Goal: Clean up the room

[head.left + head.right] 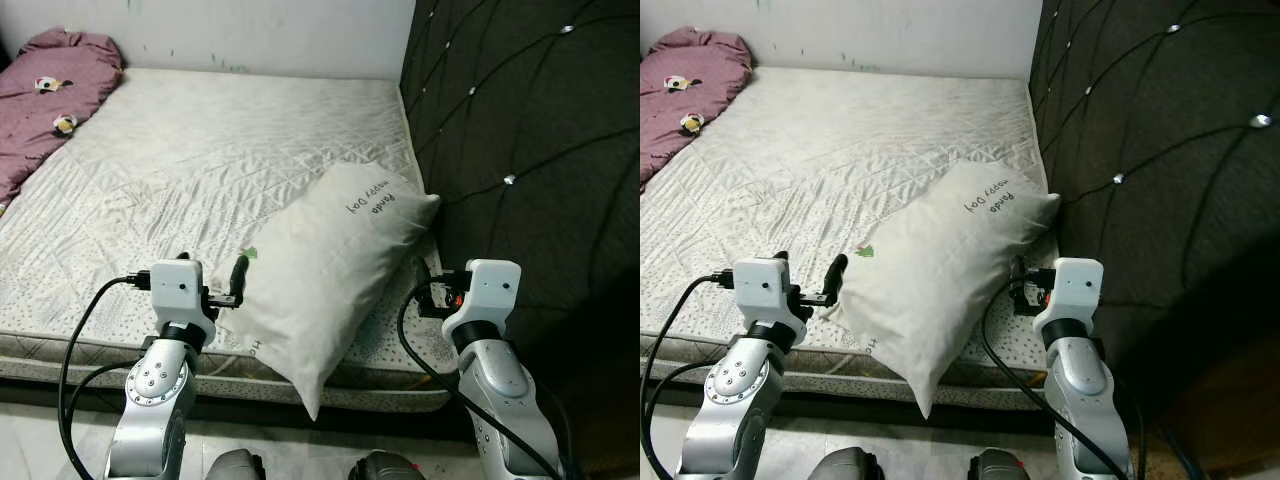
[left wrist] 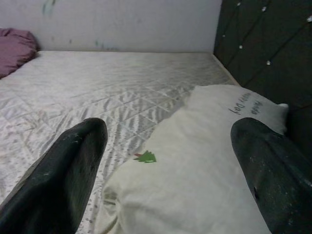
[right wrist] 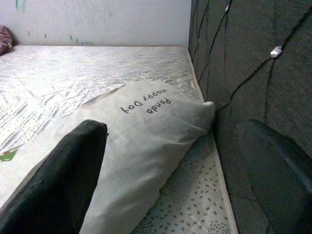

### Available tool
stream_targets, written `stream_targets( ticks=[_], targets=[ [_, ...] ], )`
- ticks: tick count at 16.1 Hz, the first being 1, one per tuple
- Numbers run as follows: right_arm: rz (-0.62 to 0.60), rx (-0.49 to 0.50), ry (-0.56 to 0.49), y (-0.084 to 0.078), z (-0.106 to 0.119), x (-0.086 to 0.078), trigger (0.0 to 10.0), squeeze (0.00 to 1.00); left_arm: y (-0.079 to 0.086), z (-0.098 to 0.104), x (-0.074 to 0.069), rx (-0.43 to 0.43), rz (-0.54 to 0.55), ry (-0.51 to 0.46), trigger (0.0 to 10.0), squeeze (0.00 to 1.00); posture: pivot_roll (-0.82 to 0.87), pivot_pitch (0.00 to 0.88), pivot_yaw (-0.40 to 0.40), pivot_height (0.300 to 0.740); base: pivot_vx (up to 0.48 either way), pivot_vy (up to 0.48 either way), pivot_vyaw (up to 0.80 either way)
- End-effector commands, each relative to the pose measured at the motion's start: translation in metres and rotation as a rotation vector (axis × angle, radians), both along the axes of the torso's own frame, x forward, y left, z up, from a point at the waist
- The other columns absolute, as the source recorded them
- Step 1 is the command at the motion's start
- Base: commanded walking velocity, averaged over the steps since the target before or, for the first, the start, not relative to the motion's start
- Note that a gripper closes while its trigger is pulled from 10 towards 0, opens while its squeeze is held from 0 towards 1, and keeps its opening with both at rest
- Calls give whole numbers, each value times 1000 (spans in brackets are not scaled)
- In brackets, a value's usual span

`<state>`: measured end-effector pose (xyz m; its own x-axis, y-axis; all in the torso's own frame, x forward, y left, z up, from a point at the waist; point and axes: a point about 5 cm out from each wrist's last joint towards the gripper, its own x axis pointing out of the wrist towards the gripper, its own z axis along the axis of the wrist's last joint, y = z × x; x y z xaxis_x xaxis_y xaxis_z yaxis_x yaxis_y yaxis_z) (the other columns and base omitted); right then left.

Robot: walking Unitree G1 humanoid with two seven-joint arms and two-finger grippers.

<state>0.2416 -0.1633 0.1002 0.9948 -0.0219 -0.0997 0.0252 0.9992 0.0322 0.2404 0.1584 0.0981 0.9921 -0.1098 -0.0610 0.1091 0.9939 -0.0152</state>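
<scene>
White pillow [image 1: 325, 268] lies diagonally on the bare quilted mattress [image 1: 200, 160], at the corner nearest the robot and beside the dark tufted headboard [image 1: 530, 130]. Its far corner touches the headboard; its near corner hangs over the mattress edge toward the floor. Printed text "Panda Happy Day" sits near the far end, a small green tree mark near the left edge.

Left gripper [image 2: 165, 195] is raised at the pillow's left edge, its 2 fingers [image 2: 58, 180] spread wide with the pillow between them in the left wrist view. Not pinching; whether the tips touch the fabric I cannot tell.

Right gripper [image 3: 180, 180] is at the pillow's right side, in the gap by the headboard. Fingers [image 3: 53, 185] also spread wide: 1 over the pillow, the other against the headboard side. Nothing clamped.

Purple blanket [image 1: 45, 90] with small panda-like patches is bunched at the mattress's far left corner, well apart from the pillow. White wall [image 1: 250, 30] runs behind the bed.
</scene>
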Motion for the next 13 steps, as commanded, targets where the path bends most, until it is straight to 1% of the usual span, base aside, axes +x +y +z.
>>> stream_targets(
  ticks=[1, 2, 4, 8, 13],
  targets=[
    [3, -3, 0, -1, 1, 2, 10000, 0, -1, 2, 1, -3, -9, -6, 10000, 0, -24, 0, 9, 692, 0, 0, 0],
    [5, -4, 1, -1, 1, 2, 10000, 0, -1, 2, 1, -4, -10, -9, 10000, 0, -24, 0, 9, 692, 0, 0, 0],
    [7, -5, 3, -1, 0, 2, 10000, 0, -1, 2, 1, -8, -17, -13, 10000, 0, -24, 0, 8, 692, 261, 0, 0],
    [12, -8, 4, -1, 1, 3, 10000, 0, -2, 5, 3, -14, -27, -23, 10000, 0, -21, 0, 2, 692, 341, 0, 0],
    [16, -10, 8, 0, 0, 4, 10000, 0, -2, 4, 1, -19, -31, -17, 10000, 0, -22, 0, 3, 692, 367, 0, 0]
  ],
)
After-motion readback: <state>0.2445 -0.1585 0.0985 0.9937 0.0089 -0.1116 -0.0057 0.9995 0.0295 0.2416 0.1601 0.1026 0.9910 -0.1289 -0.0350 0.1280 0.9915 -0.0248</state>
